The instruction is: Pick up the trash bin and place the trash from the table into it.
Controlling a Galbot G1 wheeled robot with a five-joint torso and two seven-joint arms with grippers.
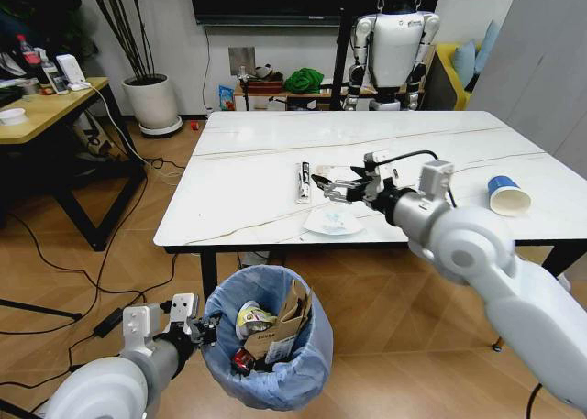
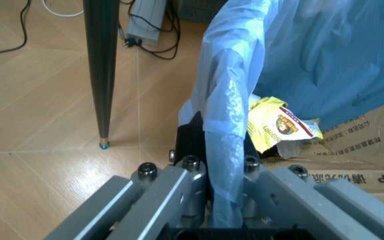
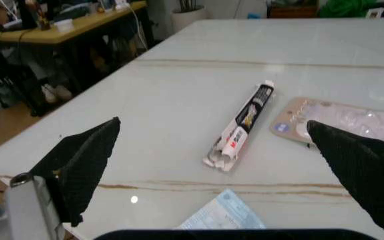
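Note:
The trash bin [image 1: 266, 346], lined with a crinkly light-blue bag, stands off the near edge of the table [image 1: 248, 135]. My left gripper [image 1: 209, 330] is shut on its rim; the left wrist view shows the gripper [image 2: 222, 147] clamping the blue bag fold [image 2: 229, 100]. Torn cardboard [image 2: 369, 145] and a yellowish wrapper [image 2: 279, 122] lie inside. My right gripper [image 1: 323, 186] hovers open over the table, its fingers [image 3: 78, 165] spread above a long white-and-black wrapper [image 3: 242, 125] and a clear blister pack [image 3: 342, 117]. A white paper packet [image 1: 333, 220] and a blue-and-white paper cup [image 1: 507, 195] also lie on the table.
A light wooden desk [image 1: 46, 107] with clutter stands at the left, with cables [image 1: 55, 254] on the floor beside it. A potted plant [image 1: 151, 98] and another robot [image 1: 394, 43] are behind the table. A black table leg [image 2: 102, 65] stands near the bin.

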